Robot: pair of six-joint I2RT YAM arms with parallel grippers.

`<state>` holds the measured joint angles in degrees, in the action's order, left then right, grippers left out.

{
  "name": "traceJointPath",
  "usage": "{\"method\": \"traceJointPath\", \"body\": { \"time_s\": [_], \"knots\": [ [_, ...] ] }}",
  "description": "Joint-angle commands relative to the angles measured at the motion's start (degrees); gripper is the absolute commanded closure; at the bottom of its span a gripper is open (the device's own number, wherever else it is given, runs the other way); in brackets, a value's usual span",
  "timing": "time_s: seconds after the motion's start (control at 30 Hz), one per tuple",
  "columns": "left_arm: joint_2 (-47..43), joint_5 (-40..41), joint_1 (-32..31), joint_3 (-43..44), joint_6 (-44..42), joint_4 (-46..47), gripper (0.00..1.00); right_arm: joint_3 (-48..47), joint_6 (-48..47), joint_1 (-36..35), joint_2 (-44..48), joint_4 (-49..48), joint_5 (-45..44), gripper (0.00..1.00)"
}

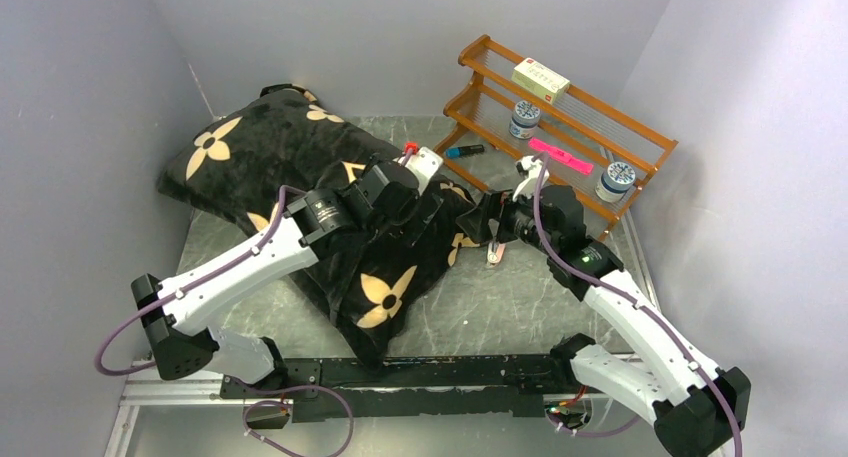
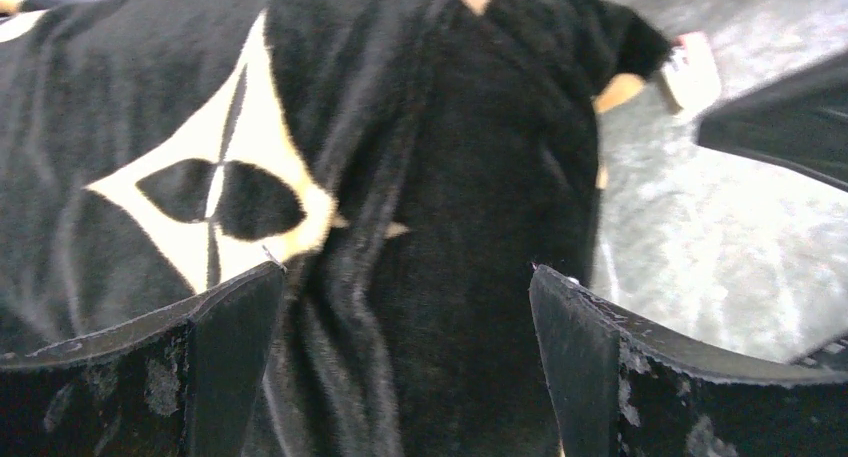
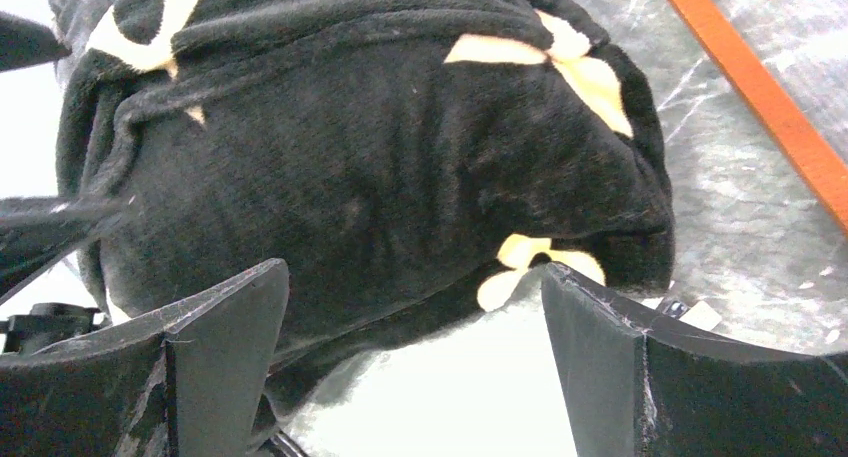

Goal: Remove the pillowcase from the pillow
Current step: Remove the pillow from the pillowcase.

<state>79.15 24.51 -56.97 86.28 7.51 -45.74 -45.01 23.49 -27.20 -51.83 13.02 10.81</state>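
Pillowcase (image 1: 290,167) sprawled across the table (image 1: 520,307), folks, running from dead centre out toward ten o'clock in the overhead view, black plush with tan flowers, covering everything up there. Both arms meet at its near corner, mid-picture, just short of the wooden rack (image 1: 560,127) at one o'clock. Left gripper (image 2: 405,277): jaws spread wide, plush bunched in ridges right in front of them, nothing pinched. Right gripper (image 3: 415,272): gaping too, facing the rounded end of the cover, holding nothing. Look at six o'clock in the right wrist view: a bright white patch below the dark hem. That reads to me as the bare tabletop, though it's washed out and I wouldn't swear to it. How will it handle? Soft, limp and light, I'd say. The pile looks slick enough that a shallow nip would slide off, and the stuffing underneath will give rather than resist. Best bet: one gripper takes a deep bite of a loose fold or the hem at the open end, cloth only, while the other pins the filling so the two come apart instead of dragging across the table together
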Motion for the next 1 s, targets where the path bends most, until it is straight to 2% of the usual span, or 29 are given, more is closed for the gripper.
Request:
{"method": "traceJointPath", "body": {
  "time_s": [0.0,0.33,0.57,0.8,0.9,0.97],
  "knots": [
    [1.25,11.51,-0.22,0.87,-1.79,-1.42,0.03,0.79,2.29,-1.02,1.47,-5.26,3.08,0.00],
    [5.76,24.56,0.71,-0.75,-3.02,1.47,0.03,-1.20,1.98,-4.77,-2.14,-6.72,2.64,0.00],
    [4.55,21.58,7.96,-3.90,-6.79,10.17,0.08,-5.27,0.48,-10.84,-6.35,-5.98,-3.14,0.00],
    [1.91,9.04,15.82,-6.78,-9.28,17.97,0.24,-9.77,0.40,-13.56,-11.23,-6.64,-8.17,0.00],
    [0.60,5.40,17.61,-8.61,-9.09,18.92,0.37,-14.23,-0.75,-15.13,-14.84,-4.89,-11.27,0.00],
    [-0.54,4.34,18.08,-10.62,-9.44,19.96,0.51,-17.35,-0.94,-16.29,-17.51,-3.53,-14.71,0.00]
  ]
}}
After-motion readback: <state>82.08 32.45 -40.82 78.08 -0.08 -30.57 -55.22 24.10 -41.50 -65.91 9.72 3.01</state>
